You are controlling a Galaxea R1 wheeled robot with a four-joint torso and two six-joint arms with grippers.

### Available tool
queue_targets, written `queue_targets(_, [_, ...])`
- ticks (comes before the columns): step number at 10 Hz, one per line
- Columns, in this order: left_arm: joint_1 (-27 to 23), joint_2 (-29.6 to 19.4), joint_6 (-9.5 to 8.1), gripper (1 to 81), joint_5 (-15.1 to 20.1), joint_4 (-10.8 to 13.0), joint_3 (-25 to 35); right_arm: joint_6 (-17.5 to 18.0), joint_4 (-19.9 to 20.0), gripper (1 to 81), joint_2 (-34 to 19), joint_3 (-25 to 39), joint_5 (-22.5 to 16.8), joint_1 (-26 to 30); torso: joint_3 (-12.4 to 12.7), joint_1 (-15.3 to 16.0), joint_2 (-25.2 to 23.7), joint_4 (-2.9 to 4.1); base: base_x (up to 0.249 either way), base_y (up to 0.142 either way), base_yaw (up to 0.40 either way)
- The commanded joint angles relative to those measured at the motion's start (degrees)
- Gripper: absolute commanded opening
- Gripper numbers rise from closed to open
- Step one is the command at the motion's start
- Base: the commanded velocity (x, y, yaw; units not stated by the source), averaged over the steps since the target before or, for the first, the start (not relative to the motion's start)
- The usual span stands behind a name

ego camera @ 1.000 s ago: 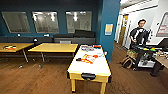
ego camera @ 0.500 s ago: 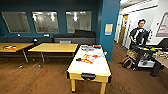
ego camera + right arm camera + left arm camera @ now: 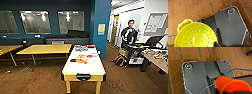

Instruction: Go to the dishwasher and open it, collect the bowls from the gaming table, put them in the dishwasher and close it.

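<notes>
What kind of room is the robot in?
Probably an office break or games room. There is a yellow gaming table with a white top, wooden tables along a dark blue wall with windows, a wood floor, and a person by a cart.

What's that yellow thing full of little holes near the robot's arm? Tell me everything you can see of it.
It is a bright yellow colander, bowl-shaped and glossy like plastic. Small round holes dot its inner wall, which catches a few highlights. A looped handle sticks out from its rim on one side. Its open side faces the right wrist camera, and nothing lies inside it. It shows large against the wooden floor, beside the robot's dark plate. The dark tip of the right gripper's finger grips it by the rim.
</notes>
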Motion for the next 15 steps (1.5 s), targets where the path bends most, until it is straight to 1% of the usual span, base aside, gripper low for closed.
queue_targets(1, [-3.2, 0.1, 0.18, 1.0, 1.4, 0.8, -2.3, -0.2, -0.7, 1.0, -0.6, 0.1, -1.8, 1.9, 0.0, 0.0, 0.0, 0.0, 0.0, 0.0, -0.398])
queue_targets(5, [-3.3, 0.7, 0.09, 1.0, 1.3, 1.2, -3.2, -0.3, -0.6, 1.0, -0.3, 0.0, -2.0, 1.8, 0.0, 0.0, 0.0, 0.0, 0.0, 0.0, -0.399])
queue_targets(7, [-3.2, 1.0, 0.09, 1.0, 1.7, 0.6, -3.5, -0.3, -0.6, 1.0, 0.3, -0.2, -2.9, 2.0, 0.0, 0.0, 0.0, 0.0, 0.0, 0.0, -0.399])
queue_targets(9, [-3.1, 2.0, -0.26, 1.0, 1.9, 0.3, -6.0, -0.5, -0.7, 1.0, 0.4, -0.5, -3.1, 2.0, 0.0, 0.0, 0.0, 0.0, 0.0, 0.0, -0.399])
queue_targets(11, [-3.1, 4.0, -0.53, 1.0, 4.0, 0.3, -9.5, -0.6, -1.1, 1.0, 0.5, -0.9, -4.1, 2.1, 0.0, 0.0, 0.0, 0.0, 0.0, 0.0, -0.399])
queue_targets(13, [-3.1, 4.4, -0.7, 1.0, 4.1, 0.2, -10.0, -0.6, -1.8, 1.0, 1.1, -1.0, -4.8, 2.2, 0.0, 0.0, 0.0, 0.0, 0.0, 0.0, -0.399])
queue_targets(15, [-3.4, 4.7, -0.7, 1.0, 7.0, 0.1, -9.9, -0.6, -2.6, 1.0, 1.4, -1.0, -6.1, 2.3, 0.0, 0.0, 0.0, 0.0, 0.0, 0.0, -0.399])
